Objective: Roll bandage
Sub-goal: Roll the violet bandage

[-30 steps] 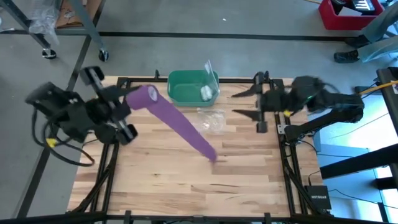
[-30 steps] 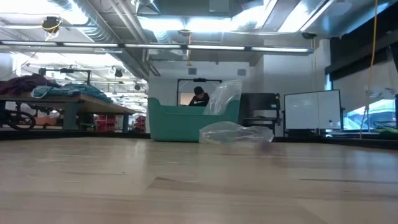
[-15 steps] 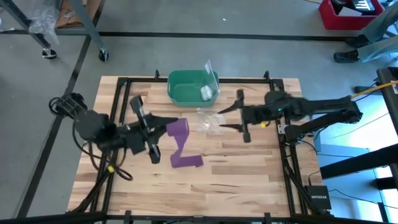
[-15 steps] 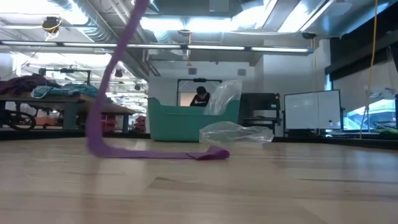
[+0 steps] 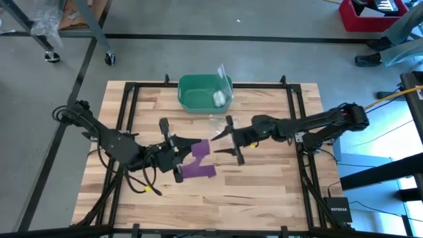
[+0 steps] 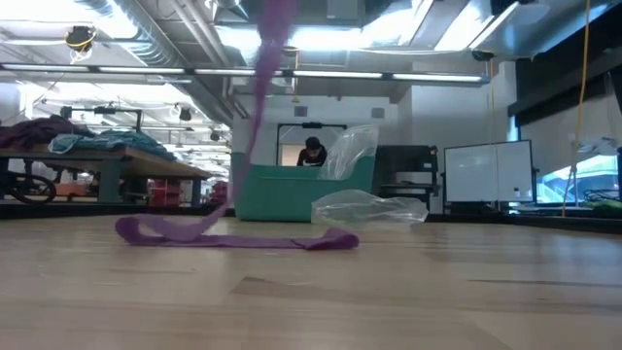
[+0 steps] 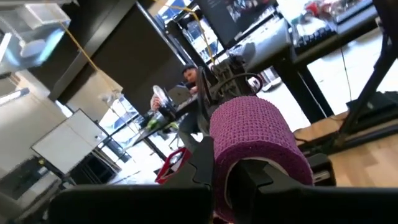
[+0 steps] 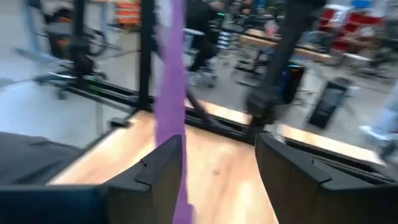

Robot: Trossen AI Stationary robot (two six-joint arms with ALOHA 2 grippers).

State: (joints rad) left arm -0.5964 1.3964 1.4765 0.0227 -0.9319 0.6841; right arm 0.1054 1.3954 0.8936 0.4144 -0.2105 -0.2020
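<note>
A: From above, where is your purple soft fabric bandage?

B: Mid-desk, toward the near edge. Your left gripper pinches its rolled end; your right gripper, fingers spread, sits just beside the strip's far side.

A: Low view?

B: The strip climbs from a flat tail.

A: Wrist views?

B: Left: the roll sits between your fingers. Right: the strip hangs upright by one finger
</note>
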